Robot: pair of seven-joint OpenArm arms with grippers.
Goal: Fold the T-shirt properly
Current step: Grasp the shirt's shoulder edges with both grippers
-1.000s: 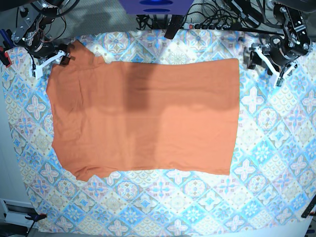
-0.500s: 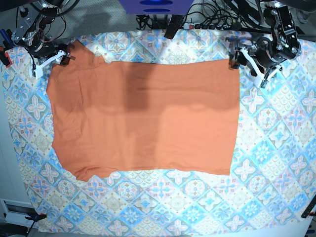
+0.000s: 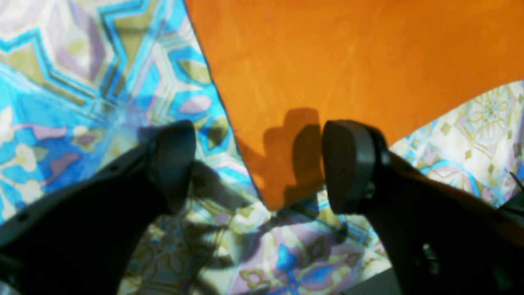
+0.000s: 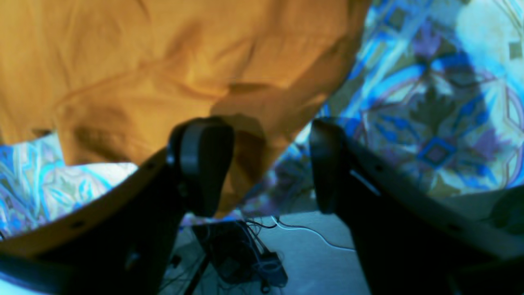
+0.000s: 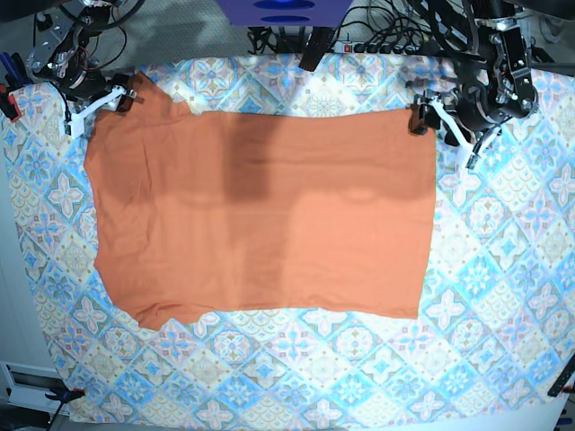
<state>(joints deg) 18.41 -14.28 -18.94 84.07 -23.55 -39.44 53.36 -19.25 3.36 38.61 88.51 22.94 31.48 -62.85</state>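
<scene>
Left gripper [image 3: 258, 164] is hanging with its jaws spread wide over the shirt's [image 5: 260, 215] far hem corner, one fingertip [image 3: 348, 164] above orange fabric and the other above the tablecloth [image 5: 485, 296]; whether either is touching cannot be told. Right gripper [image 4: 270, 164] is standing with its jaws apart at the sleeve near the collar end, one finger [image 4: 202, 164] over the fabric and the other over the cloth, nothing visibly pinched between them. Only the base view is showing the whole shirt, lying flat on the tablecloth around the middle of the table, with both grippers [image 5: 440, 126] [image 5: 94, 101] at its two far corners. The left wrist view alone is showing the hem corner's sharp point sitting between the fingertips, while the right wrist view alone is showing the wrinkles in the sleeve and the cables on the floor [image 4: 262, 254] past the table edge. The shirt's long axis is running across the base view, with collar and sleeves toward that view's left and the straight hem toward its right.
</scene>
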